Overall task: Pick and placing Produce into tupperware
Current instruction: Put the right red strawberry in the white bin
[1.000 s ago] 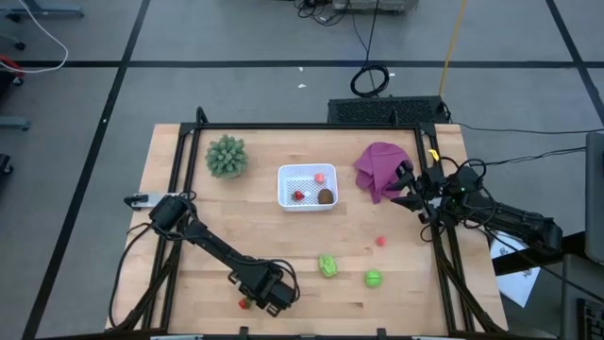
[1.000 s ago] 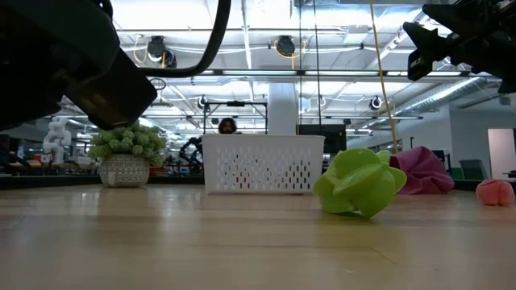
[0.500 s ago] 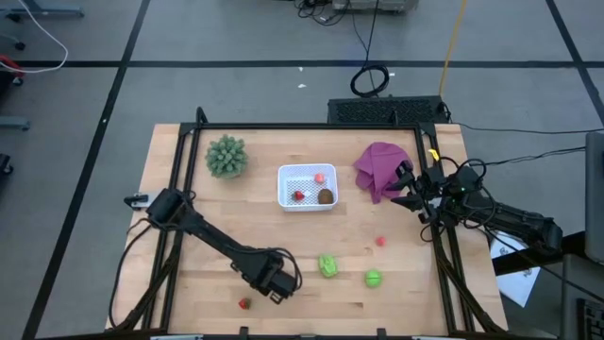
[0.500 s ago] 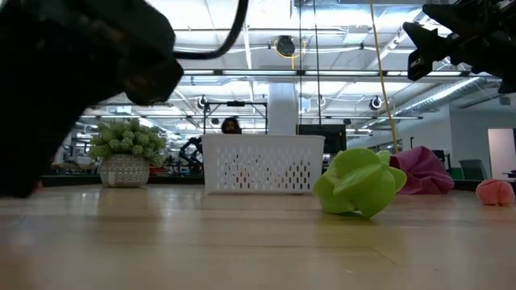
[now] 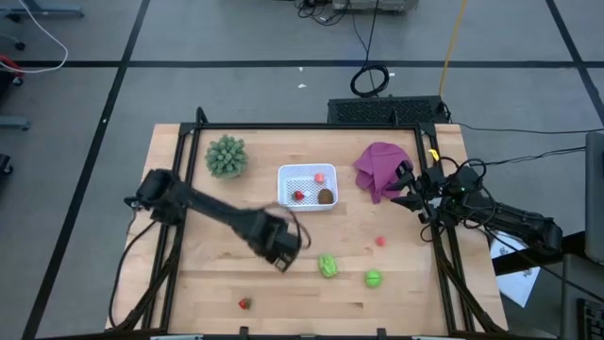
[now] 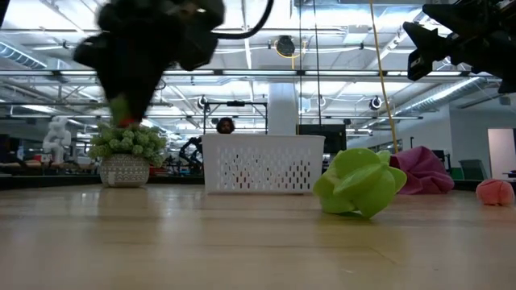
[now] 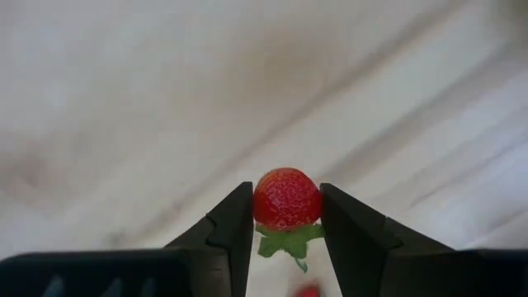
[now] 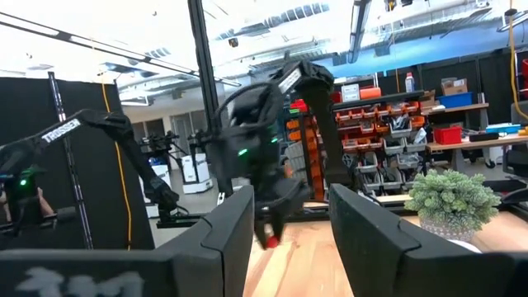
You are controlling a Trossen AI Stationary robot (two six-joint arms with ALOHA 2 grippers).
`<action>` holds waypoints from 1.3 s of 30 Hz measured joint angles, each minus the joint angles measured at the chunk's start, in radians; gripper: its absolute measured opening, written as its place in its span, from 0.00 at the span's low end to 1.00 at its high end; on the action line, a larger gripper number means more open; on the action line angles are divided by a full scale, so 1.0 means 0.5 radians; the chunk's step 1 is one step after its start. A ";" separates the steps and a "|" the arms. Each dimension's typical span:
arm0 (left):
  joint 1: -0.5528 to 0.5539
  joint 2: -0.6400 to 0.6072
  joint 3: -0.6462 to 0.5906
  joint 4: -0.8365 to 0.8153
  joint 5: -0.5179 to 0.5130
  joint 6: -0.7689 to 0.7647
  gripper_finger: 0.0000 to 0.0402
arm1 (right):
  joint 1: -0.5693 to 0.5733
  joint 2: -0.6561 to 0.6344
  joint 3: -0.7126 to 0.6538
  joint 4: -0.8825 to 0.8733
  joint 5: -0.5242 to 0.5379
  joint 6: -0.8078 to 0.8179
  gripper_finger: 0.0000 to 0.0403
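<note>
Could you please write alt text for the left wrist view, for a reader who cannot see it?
The left tool is shut on a red toy strawberry with a green leafy cap, held between its two dark fingers above the blurred pale wooden table. A small red bit shows at the picture's lower edge, too little of it to name.

An industrial robotics lab: exposed ceiling ducts (image 6: 282,44), parts-bin shelving (image 8: 375,124), other robot arms (image 8: 91,136).

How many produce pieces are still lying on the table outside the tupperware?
4: red piece near the front edge, lobed green piece, green ball beside it, pink piece farther right. A fifth, a strawberry, is in the left gripper. None seems hidden.
</note>
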 joint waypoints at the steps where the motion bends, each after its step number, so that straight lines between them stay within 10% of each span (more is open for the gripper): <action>1: 0.047 -0.027 0.000 0.000 -0.019 0.044 0.32 | -0.001 0.000 0.000 -0.001 0.000 0.000 0.37; 19: 0.973 -0.151 0.327 0.419 -0.092 1.048 0.32 | 0.000 0.005 0.000 -0.018 0.000 -0.035 0.37; 39: 1.163 0.308 0.323 0.495 0.056 1.325 0.32 | 0.000 0.047 -0.001 -0.109 0.000 -0.119 0.37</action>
